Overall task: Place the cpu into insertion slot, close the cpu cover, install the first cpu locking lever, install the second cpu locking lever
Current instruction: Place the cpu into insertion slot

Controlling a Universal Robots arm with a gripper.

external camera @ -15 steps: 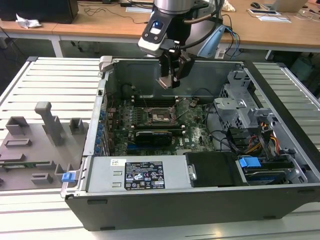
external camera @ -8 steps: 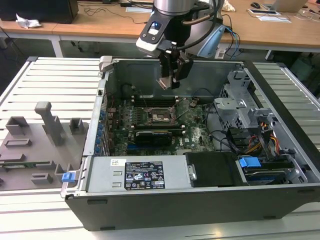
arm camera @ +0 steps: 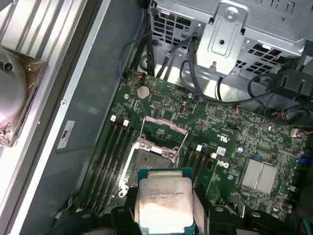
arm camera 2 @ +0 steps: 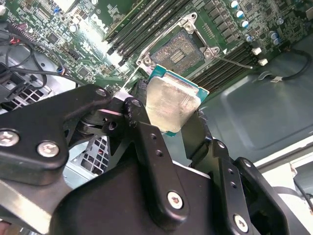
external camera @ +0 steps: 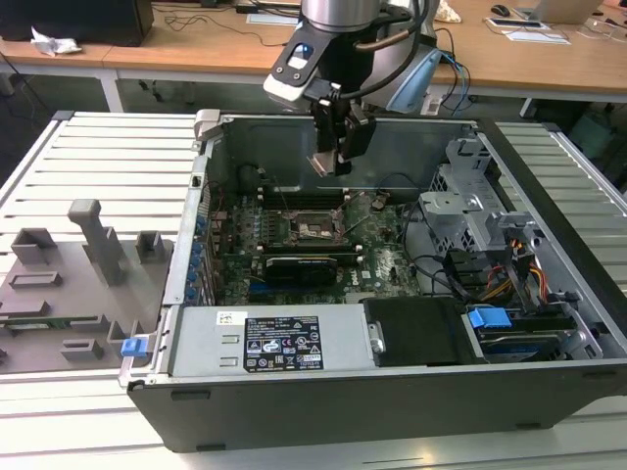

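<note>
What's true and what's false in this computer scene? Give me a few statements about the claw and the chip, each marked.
1. The claw holds the cpu. True.
2. The cpu sits in the insertion slot. False: it hangs above the slot, gripped by the claw.
3. The cpu cover is shut over the slot. False: it stands open, leaving the slot's contacts bare.
4. The green motherboard lies inside an open computer case. True.
</note>
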